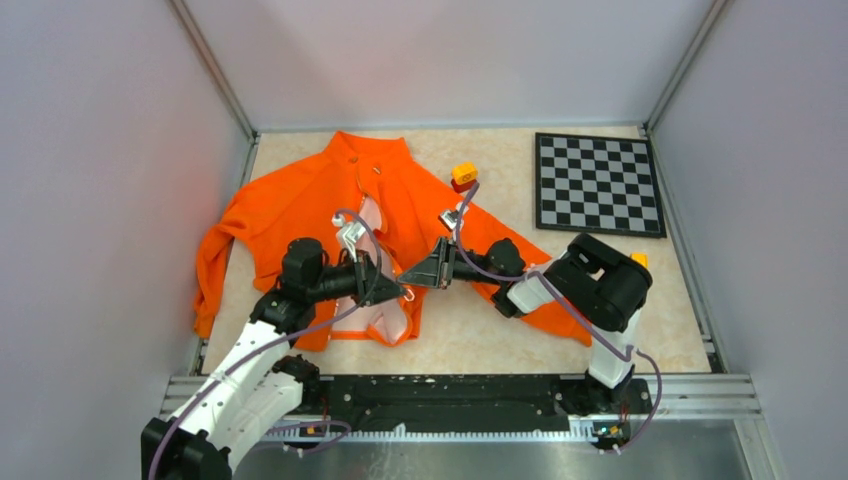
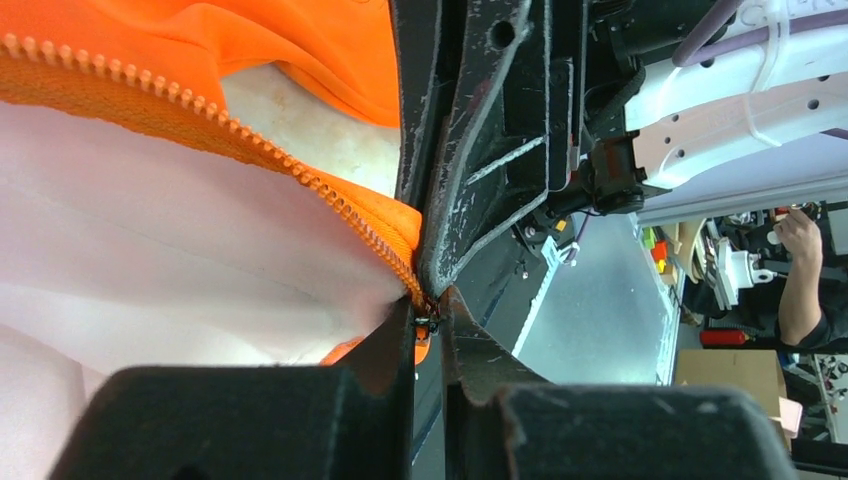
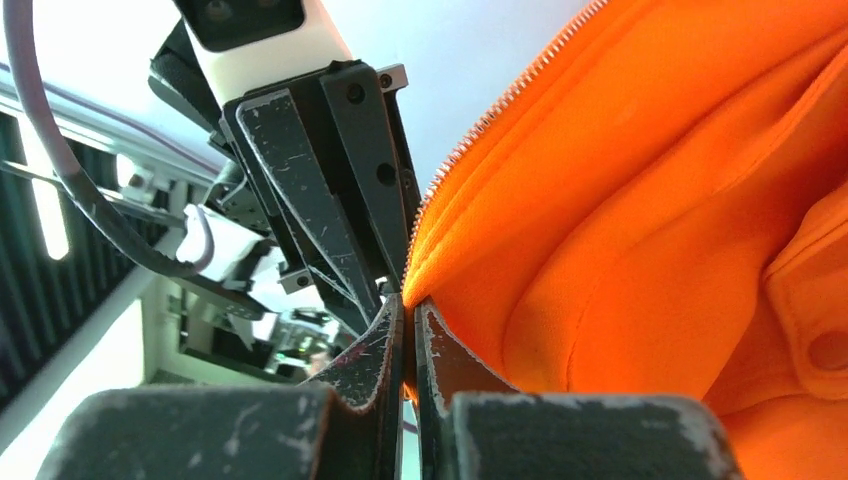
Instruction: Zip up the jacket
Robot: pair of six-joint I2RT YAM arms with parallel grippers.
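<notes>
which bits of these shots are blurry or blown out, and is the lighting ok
Top external: soft, even light, all sharp, with an orange cast from the jacket on the left wall. Left wrist: the left fingers are a blurred mass, the zipper teeth crisp, the lining nearly washed out. Right wrist: the right fingers are soft, the background at left overexposed.
</notes>
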